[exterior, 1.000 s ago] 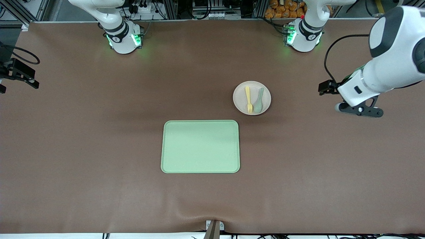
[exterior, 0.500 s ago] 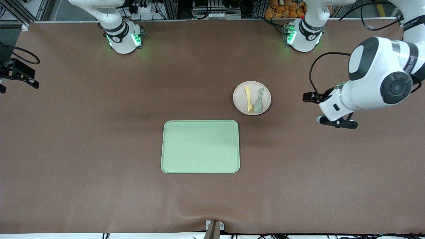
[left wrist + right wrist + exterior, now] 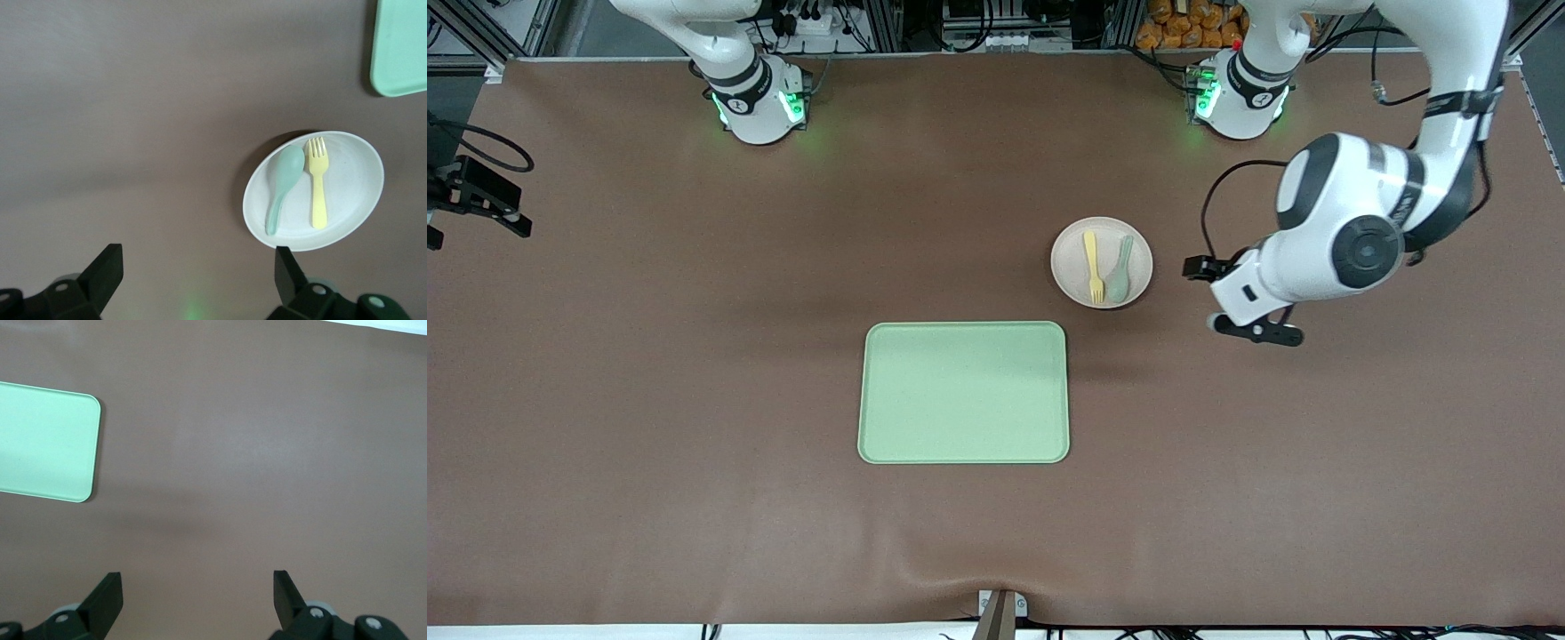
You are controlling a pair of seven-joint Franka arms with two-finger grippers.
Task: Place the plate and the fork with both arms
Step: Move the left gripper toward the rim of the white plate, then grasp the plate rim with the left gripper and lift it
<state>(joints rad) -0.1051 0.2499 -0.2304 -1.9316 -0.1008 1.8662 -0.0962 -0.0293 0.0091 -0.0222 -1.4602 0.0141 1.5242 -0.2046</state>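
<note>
The left gripper [image 3: 193, 287] is held wide apart over bare table, with nothing in it. Just beside it sits the plate [image 3: 1069, 251], with the fork [image 3: 1092, 265] and a spoon [image 3: 1120, 268] lying side by side on it. The spoon could be grabbed by mistake, or the fork knocked off if the plate is tipped. The right gripper [image 3: 193, 607], also wide apart, is held high at the table's left edge, far from the tray [image 3: 963, 392]. Only the front view shows the whole tray.
</note>
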